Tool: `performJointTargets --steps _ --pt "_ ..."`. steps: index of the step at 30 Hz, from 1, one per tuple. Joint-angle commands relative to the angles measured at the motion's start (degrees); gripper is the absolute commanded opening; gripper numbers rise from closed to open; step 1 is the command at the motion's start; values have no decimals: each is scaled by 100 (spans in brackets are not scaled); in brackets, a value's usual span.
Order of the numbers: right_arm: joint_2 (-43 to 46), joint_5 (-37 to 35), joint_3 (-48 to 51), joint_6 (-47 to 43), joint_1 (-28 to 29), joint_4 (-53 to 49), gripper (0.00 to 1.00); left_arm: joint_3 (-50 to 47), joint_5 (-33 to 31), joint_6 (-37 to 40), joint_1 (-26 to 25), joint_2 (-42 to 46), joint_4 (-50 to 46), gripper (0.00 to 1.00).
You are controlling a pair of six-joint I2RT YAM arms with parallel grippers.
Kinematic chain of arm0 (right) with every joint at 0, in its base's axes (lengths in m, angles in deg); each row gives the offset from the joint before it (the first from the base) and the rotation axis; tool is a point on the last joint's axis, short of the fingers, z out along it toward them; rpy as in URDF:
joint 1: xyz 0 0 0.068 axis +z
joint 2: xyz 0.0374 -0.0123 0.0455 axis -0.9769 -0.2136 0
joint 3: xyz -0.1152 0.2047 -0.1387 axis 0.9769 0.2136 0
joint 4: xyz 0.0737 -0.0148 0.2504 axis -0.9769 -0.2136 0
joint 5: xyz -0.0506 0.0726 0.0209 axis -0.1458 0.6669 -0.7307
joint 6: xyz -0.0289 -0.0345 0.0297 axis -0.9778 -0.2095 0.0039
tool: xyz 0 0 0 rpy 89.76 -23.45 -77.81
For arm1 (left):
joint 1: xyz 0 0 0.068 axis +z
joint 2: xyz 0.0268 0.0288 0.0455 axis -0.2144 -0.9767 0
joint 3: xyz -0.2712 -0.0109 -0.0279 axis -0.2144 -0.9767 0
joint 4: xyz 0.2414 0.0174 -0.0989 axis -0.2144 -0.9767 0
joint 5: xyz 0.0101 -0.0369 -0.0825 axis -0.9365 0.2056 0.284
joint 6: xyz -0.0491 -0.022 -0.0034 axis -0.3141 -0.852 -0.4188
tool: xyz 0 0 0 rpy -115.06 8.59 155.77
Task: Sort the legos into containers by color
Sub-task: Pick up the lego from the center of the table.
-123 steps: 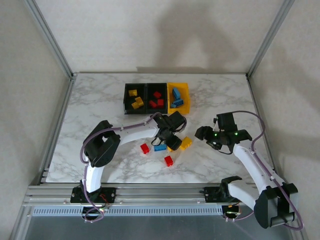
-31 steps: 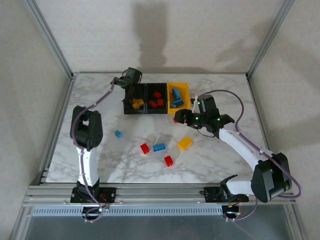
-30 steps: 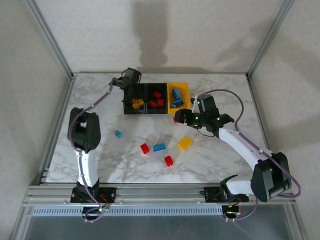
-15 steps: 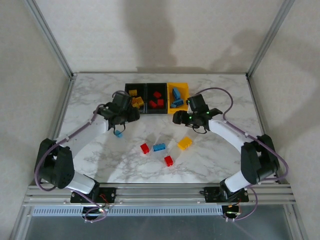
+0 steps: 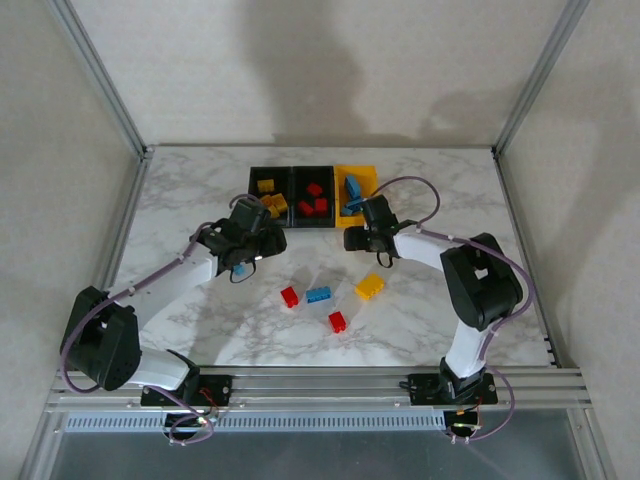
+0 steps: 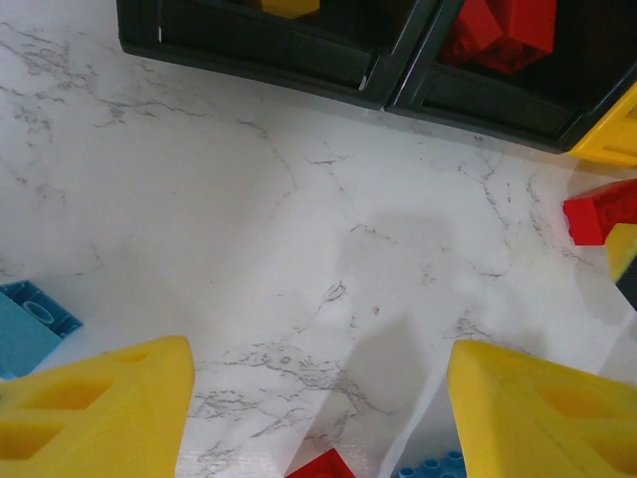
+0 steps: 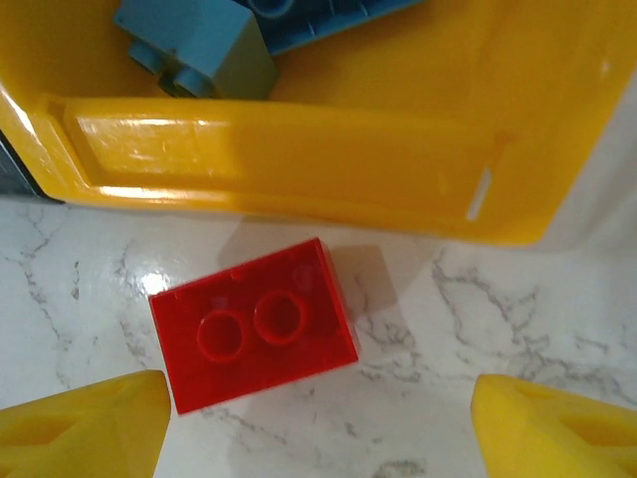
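Now: right fingers spread wide, gripping nothing. A red lego lies flat on the bench just ahead of the tips, close beside the front wall of the yellow bin, which holds blue legos. Left fingers likewise released, over bare marble. A light-blue lego sits by the left one. Black bins lie ahead. Loose legos mid-bench.

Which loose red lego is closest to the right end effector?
The red brick beside the yellow bin, directly ahead of the right end effector; the other two red bricks lie mid-table.
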Motion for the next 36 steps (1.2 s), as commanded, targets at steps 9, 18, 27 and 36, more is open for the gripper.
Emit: performJointTargets --steps 9,18,27,36 --pt "-673 -189 -431 -315 274 387 76 -51 -46 -147 -34 104 50 68" --pt "-643 -414 -453 -346 504 186 47 -217 61 -215 -33 273 117 68" --pt "184 -130 -647 -191 871 -266 42 -487 281 -527 67 608 562 68" --pt "-888 134 -2789 -169 846 -1062 44 -518 262 -692 118 917 486 69"
